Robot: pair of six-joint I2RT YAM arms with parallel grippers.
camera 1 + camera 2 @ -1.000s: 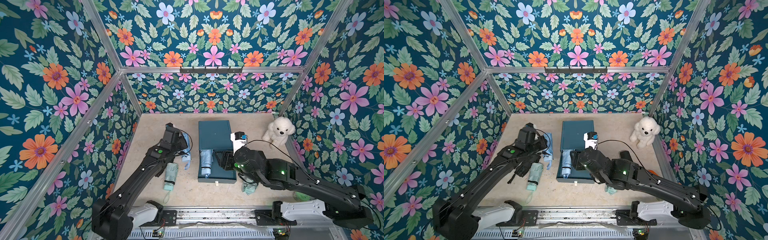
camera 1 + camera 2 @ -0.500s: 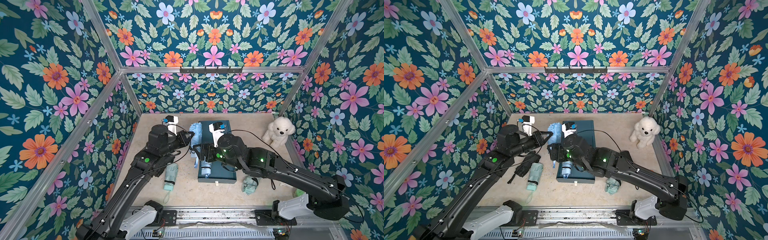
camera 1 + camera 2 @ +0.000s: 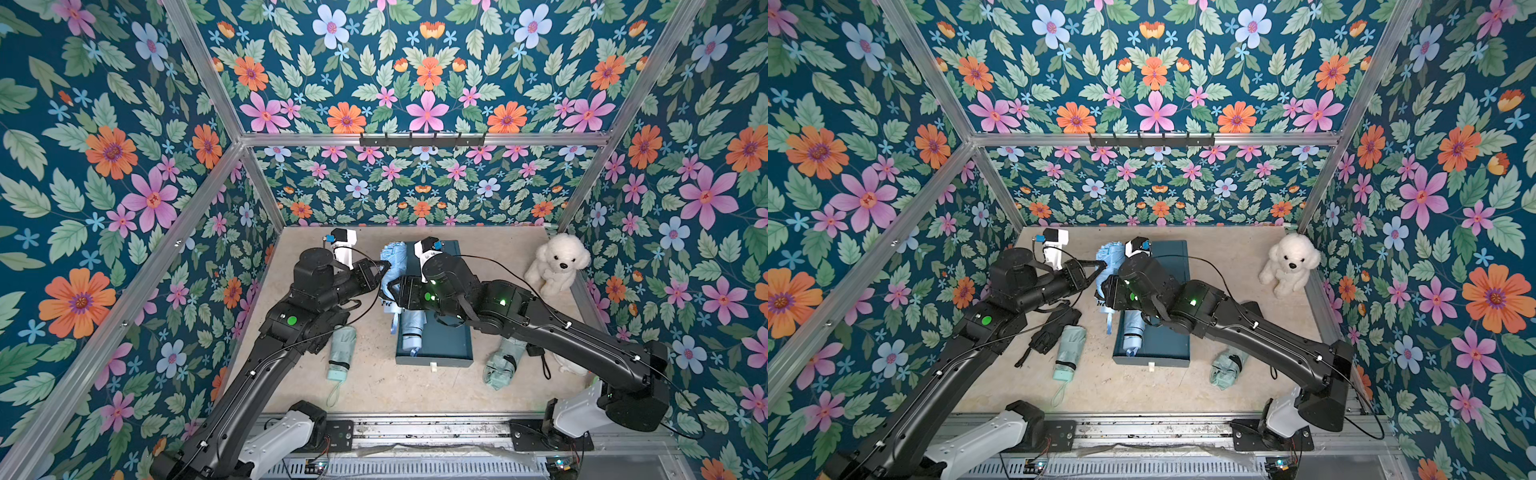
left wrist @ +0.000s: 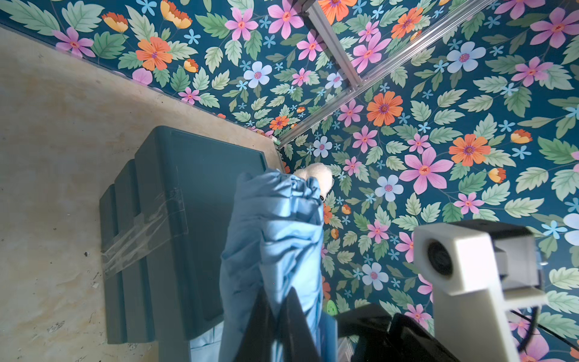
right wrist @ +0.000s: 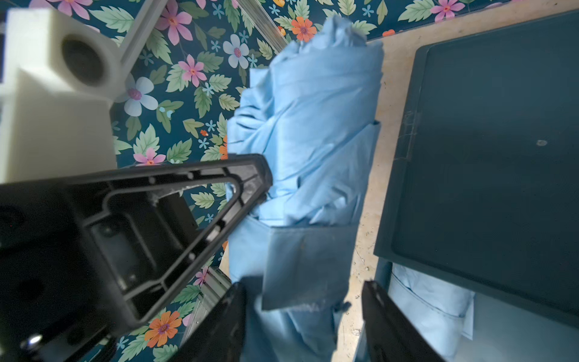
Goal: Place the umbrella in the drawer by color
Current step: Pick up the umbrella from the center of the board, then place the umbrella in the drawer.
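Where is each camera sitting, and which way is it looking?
Top views: high at the front, looking down on the beige floor; left arm, right arm show, left claw shut on the light blue folded umbrella.
Left wrist: on the left arm, looking along the left claw at umbrella and dark teal drawer box.
Right wrist: on the right arm, looking past the open right claw at the umbrella; left claw shows.
Shared: both wrist views see umbrella and drawer box.

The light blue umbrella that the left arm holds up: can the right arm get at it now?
Probably yes: the right fingers stand open around the light blue umbrella, with nothing else in the way.
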